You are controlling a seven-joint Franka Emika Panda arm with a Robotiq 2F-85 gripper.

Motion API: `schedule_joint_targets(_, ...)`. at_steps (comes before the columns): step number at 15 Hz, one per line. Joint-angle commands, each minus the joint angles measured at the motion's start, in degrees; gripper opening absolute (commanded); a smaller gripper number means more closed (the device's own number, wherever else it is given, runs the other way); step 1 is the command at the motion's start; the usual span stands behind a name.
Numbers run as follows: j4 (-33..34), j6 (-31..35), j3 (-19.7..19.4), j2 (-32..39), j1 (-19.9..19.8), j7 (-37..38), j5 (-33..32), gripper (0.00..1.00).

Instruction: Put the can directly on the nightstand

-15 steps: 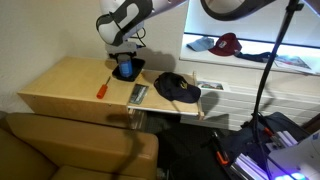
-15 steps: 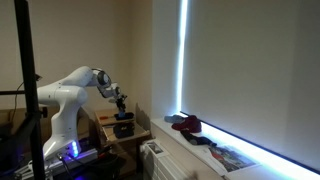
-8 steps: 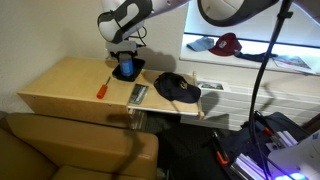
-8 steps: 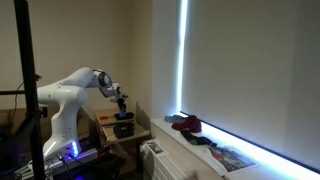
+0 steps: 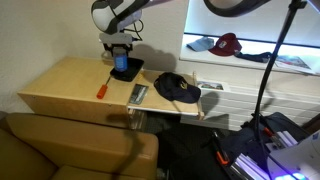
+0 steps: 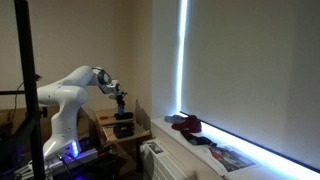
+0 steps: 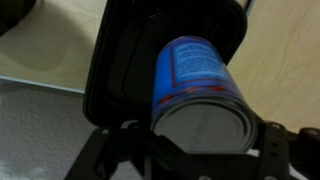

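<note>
end effector [image 5: 120,55] looks clamped on the blue can [image 7: 195,80], right over the black tray [image 7: 125,70], lifted or not I can't tell; slick round sides could slip out; release too soon and it lands on the tray, not the bare desk [image 5: 70,85].

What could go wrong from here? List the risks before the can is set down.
1. In the wrist view the can sits between the end effector fingers, over the black tray. Releasing here would likely leave it on the tray, not directly on the bare nightstand.
2. An orange-handled tool lies on the nightstand top. Setting the can down onto it could tip the can.
</note>
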Motion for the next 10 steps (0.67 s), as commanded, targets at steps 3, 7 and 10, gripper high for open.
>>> schedule_joint_targets(3, -5.5, -1.1, 0.2, -7.5, 3.0, -3.2, -2.6, 0.58)
schedule_joint_targets(7, -8.4, -3.4, 2.5, -10.1, 3.4, -6.0, -0.8, 0.58)
schedule_joint_targets(10, -10.4, -7.5, 4.3, -11.7, 2.9, -7.9, 0.2, 0.58)
